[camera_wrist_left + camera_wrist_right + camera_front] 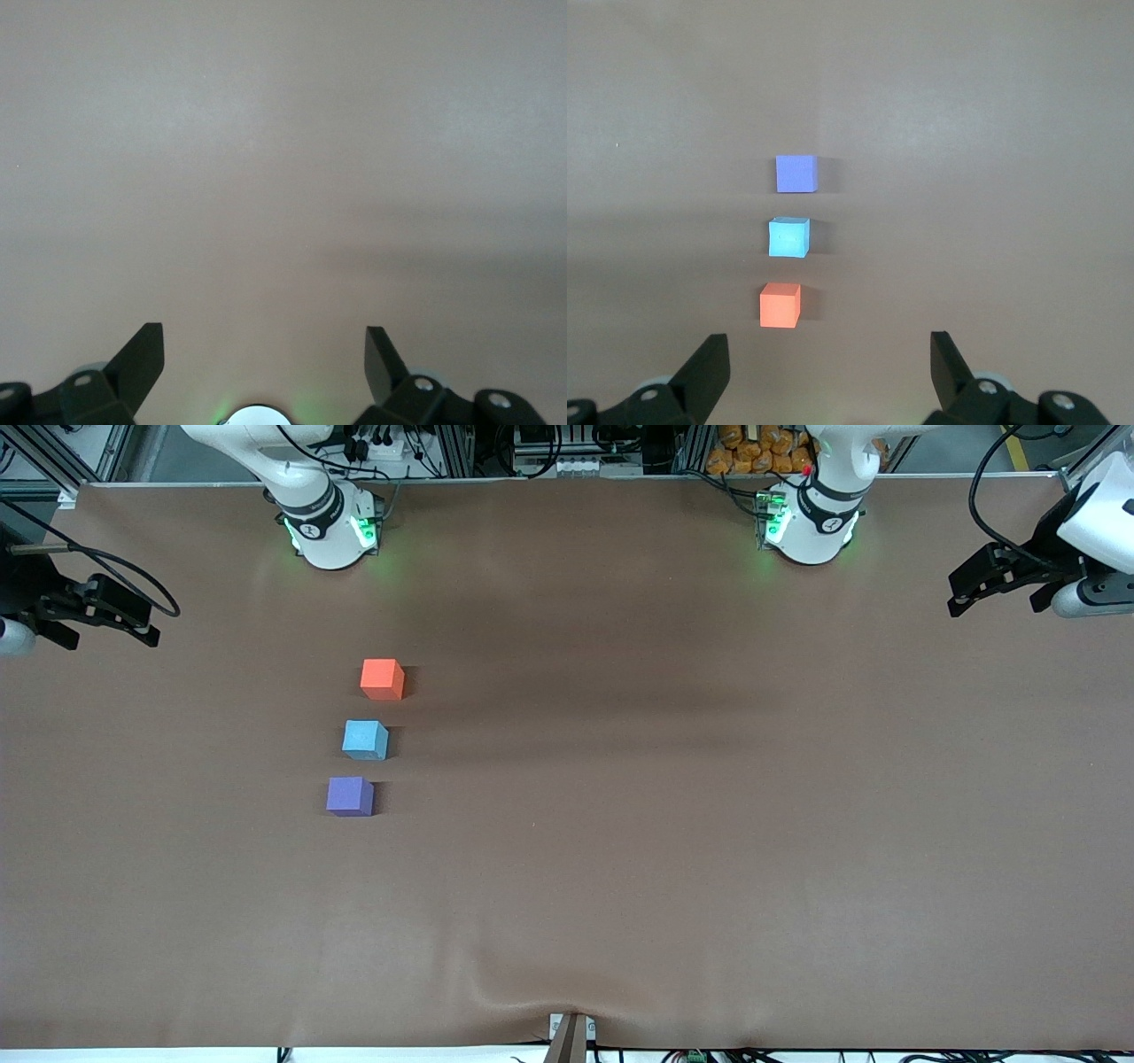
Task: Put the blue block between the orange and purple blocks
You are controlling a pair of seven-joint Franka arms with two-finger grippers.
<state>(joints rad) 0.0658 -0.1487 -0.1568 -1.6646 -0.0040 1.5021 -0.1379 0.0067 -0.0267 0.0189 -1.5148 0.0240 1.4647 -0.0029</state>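
At the bottom edge of the left wrist view, the left gripper (264, 354) shows its two dark jaws spread wide apart with nothing between them, only bare brown bench (283, 159) ahead. The right wrist view shows the same: the right gripper (829, 354) has its jaws apart and empty, looking across the bench at a line of three cubes. In the front view both grippers are parked at the upper corners of the frame, the left gripper (966, 595) at the upper right edge and the right gripper (133, 629) at the upper left edge, each over an end of the bench; both arms appear to be waiting.

Left of centre in the front view, three small matte cubes stand in a slightly slanted column. The orange-red cube (382, 678) is highest in the frame, the light sky-blue cube (364, 740) sits just below it, and the violet-purple cube (349, 795) is lowest, nearest the camera. They are close but not touching. The blue cube is between the other two, so the task looks complete.

Little risk remains. The chief one would be an arm sweeping low across the row when it next moves, which could knock a cube out of line. The blue cube also stands slightly turned, and any nudge to correct that could push it against a neighbour.
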